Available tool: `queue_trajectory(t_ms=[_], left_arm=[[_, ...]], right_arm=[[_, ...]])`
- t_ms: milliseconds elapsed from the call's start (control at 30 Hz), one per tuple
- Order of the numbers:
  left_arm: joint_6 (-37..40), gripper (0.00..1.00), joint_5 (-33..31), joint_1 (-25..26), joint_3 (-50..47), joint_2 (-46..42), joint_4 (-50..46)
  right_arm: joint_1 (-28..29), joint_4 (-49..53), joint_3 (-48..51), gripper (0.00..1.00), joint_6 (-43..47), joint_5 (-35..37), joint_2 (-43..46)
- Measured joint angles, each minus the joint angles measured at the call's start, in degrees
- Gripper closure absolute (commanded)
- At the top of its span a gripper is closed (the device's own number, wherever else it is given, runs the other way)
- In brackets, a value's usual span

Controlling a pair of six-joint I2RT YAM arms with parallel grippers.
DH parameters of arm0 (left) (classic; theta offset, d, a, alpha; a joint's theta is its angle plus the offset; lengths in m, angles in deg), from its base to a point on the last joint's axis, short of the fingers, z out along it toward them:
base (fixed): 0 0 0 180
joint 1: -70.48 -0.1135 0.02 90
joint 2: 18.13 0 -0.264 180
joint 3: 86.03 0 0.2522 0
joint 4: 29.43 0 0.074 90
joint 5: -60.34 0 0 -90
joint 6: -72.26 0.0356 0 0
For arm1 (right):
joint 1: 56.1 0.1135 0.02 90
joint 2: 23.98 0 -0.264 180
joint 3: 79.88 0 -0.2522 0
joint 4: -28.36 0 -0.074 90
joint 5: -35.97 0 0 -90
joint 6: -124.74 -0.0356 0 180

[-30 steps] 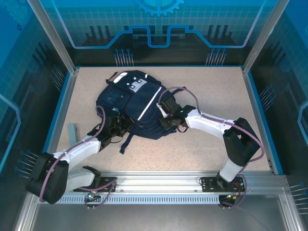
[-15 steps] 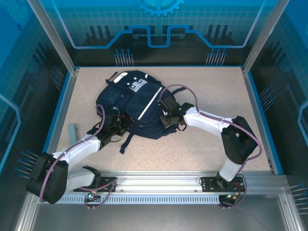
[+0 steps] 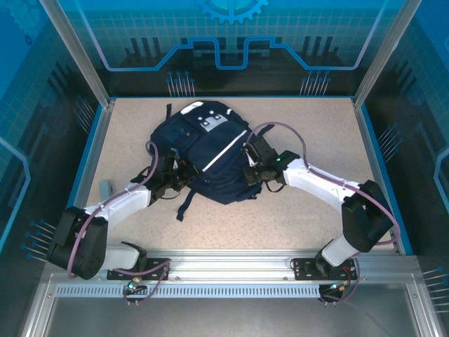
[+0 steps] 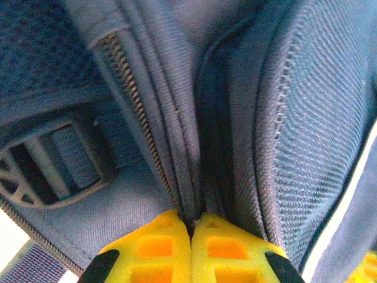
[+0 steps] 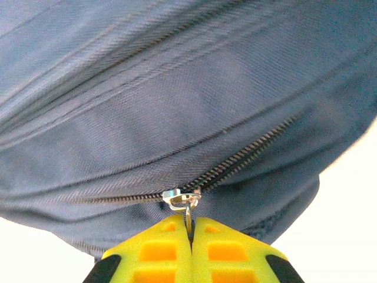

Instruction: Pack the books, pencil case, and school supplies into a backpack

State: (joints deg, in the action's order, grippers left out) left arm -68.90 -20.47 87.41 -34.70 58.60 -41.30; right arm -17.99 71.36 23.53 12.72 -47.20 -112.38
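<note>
The navy backpack (image 3: 210, 151) with its white stripe and grey patch lies flat in the middle of the table. My left gripper (image 3: 175, 182) is at its near-left edge, shut on a fold of backpack fabric (image 4: 194, 177) beside a zipper seam. At the near-right edge, my right gripper (image 3: 250, 173) is shut on the metal zipper pull (image 5: 184, 200), with the zip teeth running off to both sides. The pale pencil case (image 3: 105, 187) lies at the table's left edge beside my left arm. The books are out of view.
Blue-rimmed walls enclose the speckled table (image 3: 316, 133). A dark strap (image 3: 184, 208) trails from the backpack toward the near edge. Bare table lies right of and behind the backpack.
The backpack has shifted and turned toward the far right with both arms on it. My right gripper finished closing on the zipper pull and its arm moved to the right.
</note>
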Motion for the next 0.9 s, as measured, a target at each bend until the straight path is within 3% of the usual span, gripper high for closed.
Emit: queue_trajectory(t_ms=[167, 367, 667, 900], left_arm=[[2.3, 0.86, 1.6, -4.8, 4.2, 5.2, 0.0], [2.1, 0.67, 0.7, -9.4, 4.7, 5.1, -0.1], [2.0, 0.55, -4.6, -10.8, 1.6, -9.0, -8.5], [-3.3, 0.51, 1.2, -10.7, -4.0, -15.2, -8.1]], right_arm=[[2.1, -3.5, 2.1, 1.00, -1.6, -8.1, 1.0], [7.0, -6.2, -0.9, 1.00, -4.7, -11.1, -3.0], [10.0, -6.9, -10.3, 1.00, -7.6, -12.0, -13.0], [10.0, -7.0, -12.5, 1.00, -8.1, -12.0, -14.4]])
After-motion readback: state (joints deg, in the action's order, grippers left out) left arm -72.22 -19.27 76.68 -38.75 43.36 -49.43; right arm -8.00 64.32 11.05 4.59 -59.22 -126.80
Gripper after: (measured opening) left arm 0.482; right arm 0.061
